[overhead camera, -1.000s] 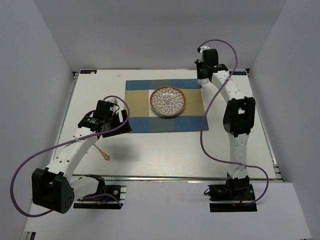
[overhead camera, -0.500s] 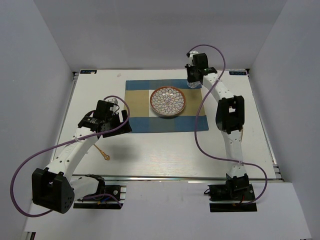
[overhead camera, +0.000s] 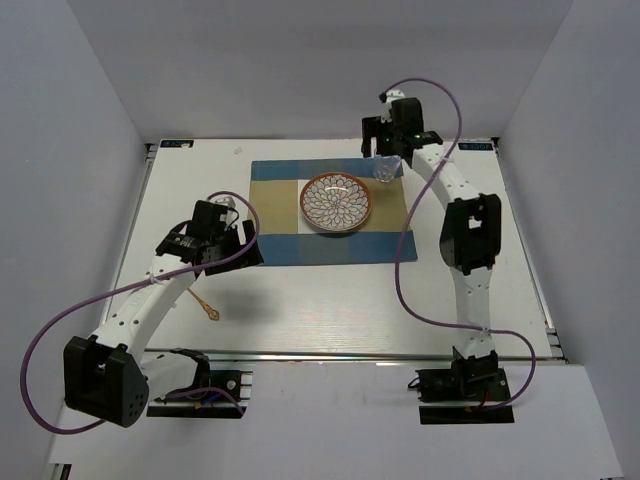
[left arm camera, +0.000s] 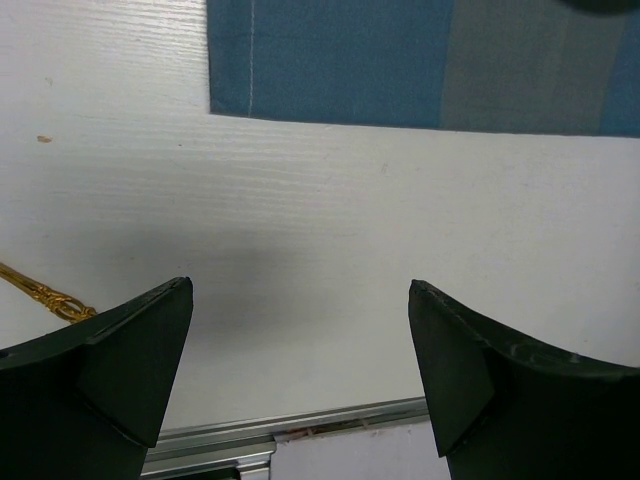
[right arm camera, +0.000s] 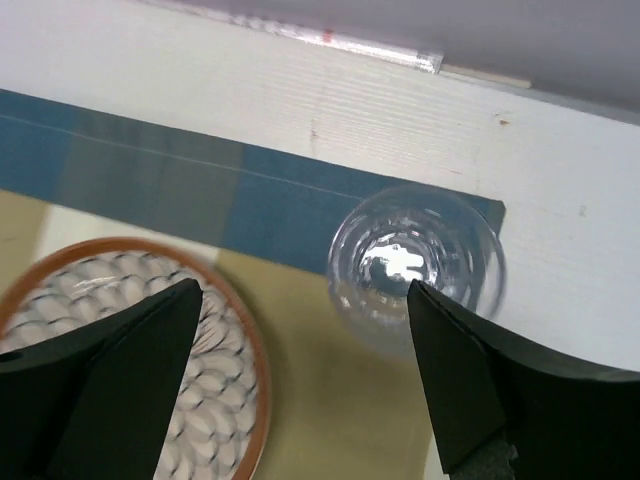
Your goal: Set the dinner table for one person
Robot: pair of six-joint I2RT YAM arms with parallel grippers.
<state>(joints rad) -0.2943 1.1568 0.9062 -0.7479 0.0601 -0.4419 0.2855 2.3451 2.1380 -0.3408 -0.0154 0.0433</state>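
clear glass tumbler stands at two o'clock of brown-rimmed patterned plate; right gripper, left gripper both spread, empty; next likely: thin gold utensil, left's six o'clock.

Three plain walls box the scene in: a back wall, a left wall and a right wall, all matte pale grey with a faint lavender cast. They rise close around the far, left and right edges of the dinner table — white, wood-grained. A metal rail lines its near edge, with a white ledge in front — the light is soft and even, the shadows faint
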